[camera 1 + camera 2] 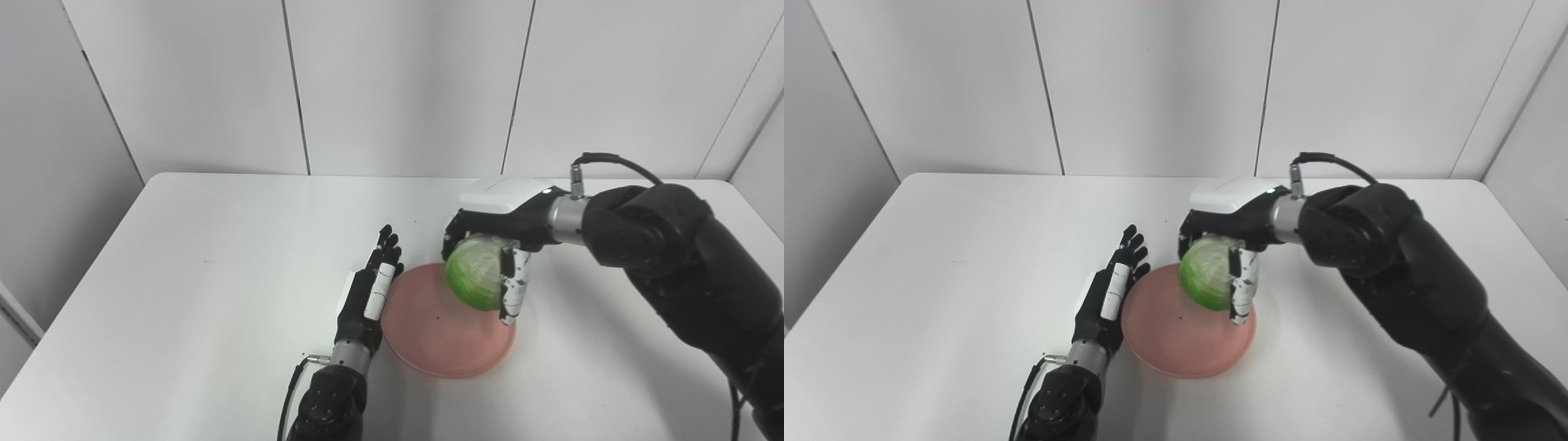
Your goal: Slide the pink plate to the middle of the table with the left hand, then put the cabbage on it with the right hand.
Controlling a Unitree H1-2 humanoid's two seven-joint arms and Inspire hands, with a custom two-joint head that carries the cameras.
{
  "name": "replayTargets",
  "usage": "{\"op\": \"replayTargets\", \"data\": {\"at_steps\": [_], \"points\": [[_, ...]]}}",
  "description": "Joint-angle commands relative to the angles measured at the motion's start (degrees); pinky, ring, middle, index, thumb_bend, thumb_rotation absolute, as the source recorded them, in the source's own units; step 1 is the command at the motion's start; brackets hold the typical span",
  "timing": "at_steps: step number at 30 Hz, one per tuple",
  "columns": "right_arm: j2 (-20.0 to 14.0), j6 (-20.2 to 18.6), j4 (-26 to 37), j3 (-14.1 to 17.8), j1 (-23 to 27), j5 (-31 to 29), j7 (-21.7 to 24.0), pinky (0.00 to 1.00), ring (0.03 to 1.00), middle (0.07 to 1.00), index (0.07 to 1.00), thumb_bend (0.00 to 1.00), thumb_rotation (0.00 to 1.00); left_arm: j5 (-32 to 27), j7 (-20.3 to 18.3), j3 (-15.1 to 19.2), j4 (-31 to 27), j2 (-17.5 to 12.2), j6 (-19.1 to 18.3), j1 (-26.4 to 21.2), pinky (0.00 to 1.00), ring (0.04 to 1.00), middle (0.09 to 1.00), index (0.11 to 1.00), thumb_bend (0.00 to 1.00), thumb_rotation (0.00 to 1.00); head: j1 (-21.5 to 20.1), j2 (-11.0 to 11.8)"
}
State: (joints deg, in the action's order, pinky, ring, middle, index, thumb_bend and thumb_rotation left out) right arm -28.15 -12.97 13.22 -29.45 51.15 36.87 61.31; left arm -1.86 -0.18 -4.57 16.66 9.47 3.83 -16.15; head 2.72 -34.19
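White panelled walls (pixel 404 86) fill the top of the frame, split by thin dark vertical seams, and below them a smooth matte white table (pixel 202 269) with rounded far corners spreads across the whole lower part of the picture.

Starting left of centre at the bottom edge: the left arm comes up in black casing with a silver wrist ring and a thin cable looping beside it. The left hand (pixel 369 294) is turned on its side and stretched out, black with white plates on the back, fingers straight and close together, holding nothing. Its inner edge sits just beside the left rim of the plate; whether it actually touches that rim, I can't tell.

Now the centre: the pink plate (pixel 429 337), round, shallow, with a low raised rim and a dull matte face, lies flat on the table at lower centre.

Over its upper right part there's the cabbage (pixel 474 275), a glossy pale green ball with lighter veins. It's clamped in the right hand (pixel 1222 245), whose white glossy shell caps it from above, dark fingers curled round the far side and one speckled white finger running down the near side. The cabbage looks lifted clear of the plate.

To the right, the bulky black right arm runs off to the lower right corner, a cable arching above its silver wrist.
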Motion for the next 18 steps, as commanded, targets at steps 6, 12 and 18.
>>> {"op": "replayTargets", "data": {"at_steps": [6, 12, 18], "points": [[2.6, -0.7, 0.6, 0.0, 3.5, 1.6, -0.1, 0.30, 0.400, 0.471, 0.524, 0.52, 0.00, 1.0, 0.4, 0.0, 1.8, 0.3, 0.6, 0.3, 0.92, 0.977, 0.990, 1.000, 0.95, 0.92, 0.4, -0.1], [5.0, -1.2, -1.1, -1.3, 2.8, 5.1, -0.5, 0.38, 0.442, 0.495, 0.489, 0.52, 0.00, 0.5, 0.0, 0.1, 1.5, 0.3, 0.2, 0.4, 0.92, 0.962, 0.958, 1.000, 0.92, 0.93, 0.1, -0.1], [6.6, -0.4, -4.1, -2.0, 0.8, 10.3, -3.1, 0.46, 0.555, 0.495, 0.480, 0.53, 0.00, 0.3, -0.1, 0.1, 1.4, 0.4, 0.0, 0.3, 0.92, 0.956, 0.919, 1.000, 0.92, 0.92, 0.0, -0.2]]}}
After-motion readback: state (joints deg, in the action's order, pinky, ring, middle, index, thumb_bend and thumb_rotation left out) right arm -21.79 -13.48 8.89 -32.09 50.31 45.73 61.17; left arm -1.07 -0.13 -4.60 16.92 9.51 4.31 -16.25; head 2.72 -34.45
